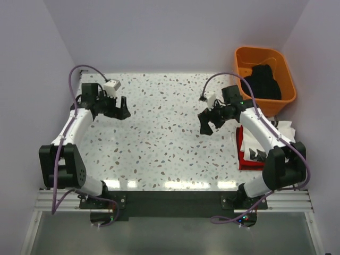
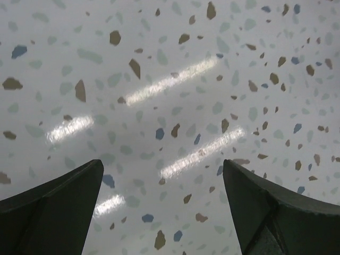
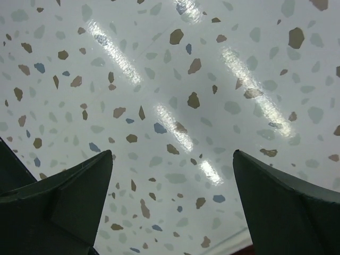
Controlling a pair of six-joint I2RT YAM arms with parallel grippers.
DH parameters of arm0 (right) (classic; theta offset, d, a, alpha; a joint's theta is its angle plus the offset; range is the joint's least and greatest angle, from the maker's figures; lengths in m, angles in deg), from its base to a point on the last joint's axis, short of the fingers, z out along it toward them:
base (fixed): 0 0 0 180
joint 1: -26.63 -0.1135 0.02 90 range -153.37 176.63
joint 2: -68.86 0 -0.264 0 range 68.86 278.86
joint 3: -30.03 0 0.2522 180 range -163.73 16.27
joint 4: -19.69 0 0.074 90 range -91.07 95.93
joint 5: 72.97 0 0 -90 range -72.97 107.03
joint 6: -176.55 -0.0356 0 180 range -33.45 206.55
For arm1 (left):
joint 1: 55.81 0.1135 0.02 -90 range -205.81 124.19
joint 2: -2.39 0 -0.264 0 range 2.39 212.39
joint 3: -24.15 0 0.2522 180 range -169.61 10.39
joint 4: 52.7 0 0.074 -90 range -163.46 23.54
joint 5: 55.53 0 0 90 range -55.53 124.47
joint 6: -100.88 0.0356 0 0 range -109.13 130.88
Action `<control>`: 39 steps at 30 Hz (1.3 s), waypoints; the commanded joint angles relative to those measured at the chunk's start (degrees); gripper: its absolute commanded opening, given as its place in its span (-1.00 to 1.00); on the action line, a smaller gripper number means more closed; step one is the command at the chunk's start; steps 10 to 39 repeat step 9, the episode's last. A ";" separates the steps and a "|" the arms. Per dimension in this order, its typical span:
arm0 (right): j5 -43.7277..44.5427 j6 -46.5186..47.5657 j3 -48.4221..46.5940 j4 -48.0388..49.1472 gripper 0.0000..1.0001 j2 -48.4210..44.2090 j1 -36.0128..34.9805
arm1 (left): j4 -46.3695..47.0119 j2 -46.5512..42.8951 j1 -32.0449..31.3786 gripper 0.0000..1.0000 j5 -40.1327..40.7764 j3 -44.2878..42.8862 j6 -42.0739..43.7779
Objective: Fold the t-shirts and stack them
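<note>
The black shirt [image 1: 263, 81] sat in the orange tub [image 1: 249, 51]; the red shirt [image 1: 245, 161] and white shirt [image 1: 287, 129] lay together at the table [image 1: 159, 138] edge.

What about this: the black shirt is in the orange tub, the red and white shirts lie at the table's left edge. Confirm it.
Wrong edge. The black shirt is in the orange tub, but the red shirt and white shirt lie at the table's right edge; the top view shows it.

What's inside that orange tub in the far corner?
The orange tub holds a crumpled black t-shirt, heaped toward its near wall. Bare orange bottom shows at the far end. Anything beneath the shirt is covered.
</note>
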 commanded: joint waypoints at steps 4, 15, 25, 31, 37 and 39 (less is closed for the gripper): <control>5.52 -11.92 5.64 13.38 0.97 -1.64 -5.37 | -2.27 -11.15 0.81 1.00 8.44 11.21 5.28; 6.14 -12.63 4.24 13.39 0.97 -2.08 -6.43 | -0.78 -14.23 0.81 1.00 10.10 12.98 3.35; 6.14 -12.63 4.24 13.39 0.97 -2.08 -6.43 | -0.78 -14.23 0.81 1.00 10.10 12.98 3.35; 6.14 -12.63 4.24 13.39 0.97 -2.08 -6.43 | -0.78 -14.23 0.81 1.00 10.10 12.98 3.35; 6.14 -12.63 4.24 13.39 0.97 -2.08 -6.43 | -0.78 -14.23 0.81 1.00 10.10 12.98 3.35; 6.14 -12.63 4.24 13.39 0.97 -2.08 -6.43 | -0.78 -14.23 0.81 1.00 10.10 12.98 3.35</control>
